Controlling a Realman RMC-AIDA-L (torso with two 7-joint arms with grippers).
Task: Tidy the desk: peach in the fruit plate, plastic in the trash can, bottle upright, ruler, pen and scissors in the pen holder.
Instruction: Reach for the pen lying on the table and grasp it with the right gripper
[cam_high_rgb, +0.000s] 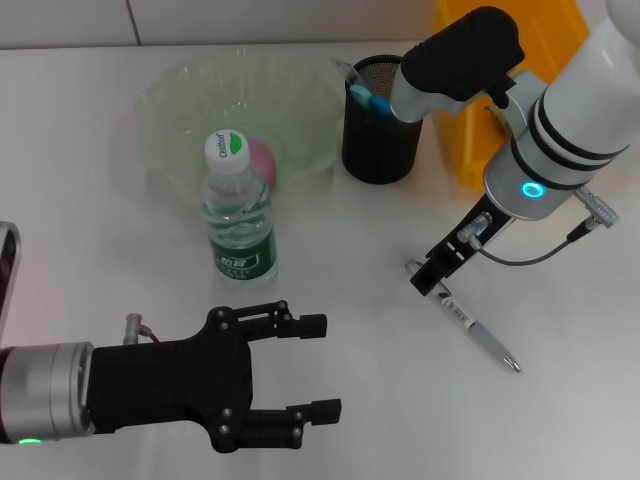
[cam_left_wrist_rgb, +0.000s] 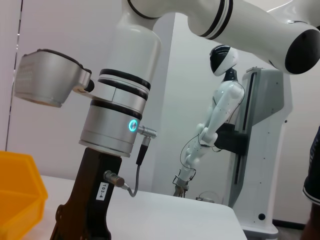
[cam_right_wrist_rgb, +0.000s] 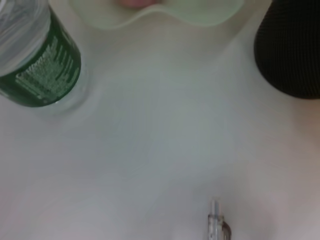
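Right hand (cam_high_rgb: 428, 277) angled down at pen (cam_high_rgb: 480, 337) end, grip unclear, left hand (cam_high_rgb: 312, 368) spread wide, hovering high.

The bottle (cam_high_rgb: 240, 210) is clear with a green label in white lettering and a white-and-green cap. The fruit plate (cam_high_rgb: 180, 110) is translucent pale green; the peach (cam_high_rgb: 262, 160) in it is pink. The mesh pen holder (cam_high_rgb: 378, 140) is black. The pen (cam_high_rgb: 480, 335) is white and silver. The bin (cam_high_rgb: 470, 130) is yellow. The table (cam_high_rgb: 360, 400) is white.
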